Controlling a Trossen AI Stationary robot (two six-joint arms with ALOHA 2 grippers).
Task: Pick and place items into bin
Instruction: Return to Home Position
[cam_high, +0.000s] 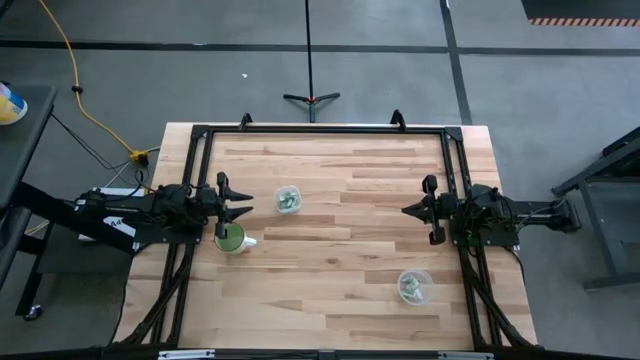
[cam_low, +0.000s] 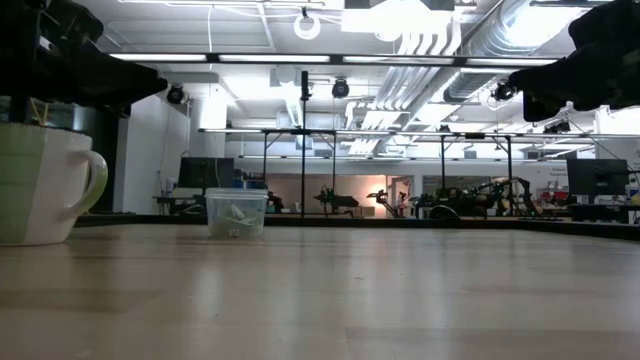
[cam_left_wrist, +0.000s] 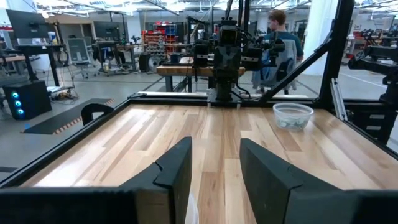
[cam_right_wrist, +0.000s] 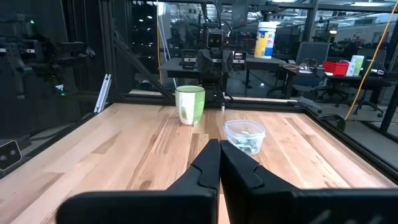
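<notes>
Pale green wrapped pieces lie in two small clear tubs standing on the wooden table. One tub (cam_high: 288, 199) (cam_right_wrist: 244, 137) (cam_low: 237, 212) stands just ahead of my left gripper (cam_high: 240, 200), which hovers open above the table (cam_left_wrist: 216, 146). The fingers hide this tub in the left wrist view. The other tub (cam_high: 414, 285) (cam_left_wrist: 292, 115) stands near the table's near edge, to the near side of my right gripper (cam_high: 405, 210). That gripper is shut (cam_right_wrist: 219, 144) and holds nothing. A green round cup (cam_high: 230, 238) (cam_right_wrist: 189, 104) (cam_low: 40, 185) stands upright just nearward of my left gripper.
A black frame rail (cam_high: 320, 130) runs along the table's far edge, with more rails down both sides. Mostly bare wood lies between the two arms (cam_high: 340, 230). A person (cam_left_wrist: 283, 37) sits in the room beyond the right arm.
</notes>
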